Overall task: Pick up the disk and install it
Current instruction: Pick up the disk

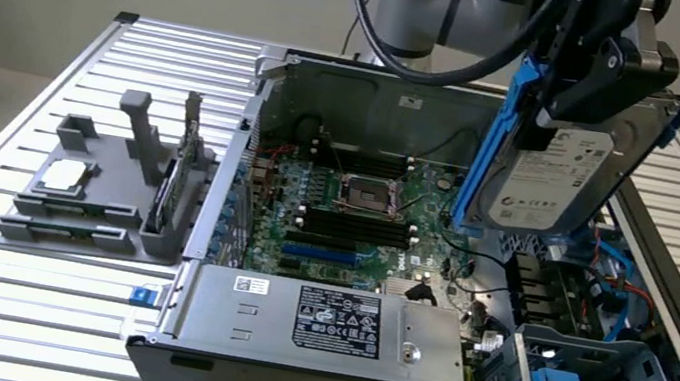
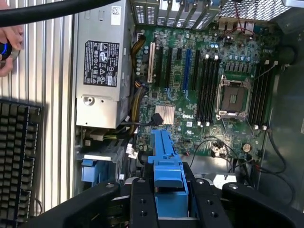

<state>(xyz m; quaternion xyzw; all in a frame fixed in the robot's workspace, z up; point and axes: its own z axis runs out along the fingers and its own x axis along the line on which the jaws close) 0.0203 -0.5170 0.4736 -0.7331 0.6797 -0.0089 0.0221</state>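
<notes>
The disk [image 1: 555, 182], a silver-grey drive with a white label in a bright blue carrier [image 1: 508, 125], hangs upright and tilted above the right side of the open computer case [image 1: 258, 108]. My gripper [image 1: 599, 78] is shut on it from above, well above the motherboard [image 1: 352, 203]. In the wrist view the blue carrier [image 2: 166, 166] sits clamped between my two black fingers [image 2: 142, 204], with the motherboard [image 2: 199, 85] far beyond it.
A silver power supply box [image 1: 321, 319] fills the case's near corner, beside a blue drive cage [image 1: 595, 375]. A grey fixture [image 1: 95, 205] holding a small silver chip [image 1: 62, 174] stands at the exterior view's left. A hand [image 2: 9, 42] and a keyboard [image 2: 19, 156] lie outside the case.
</notes>
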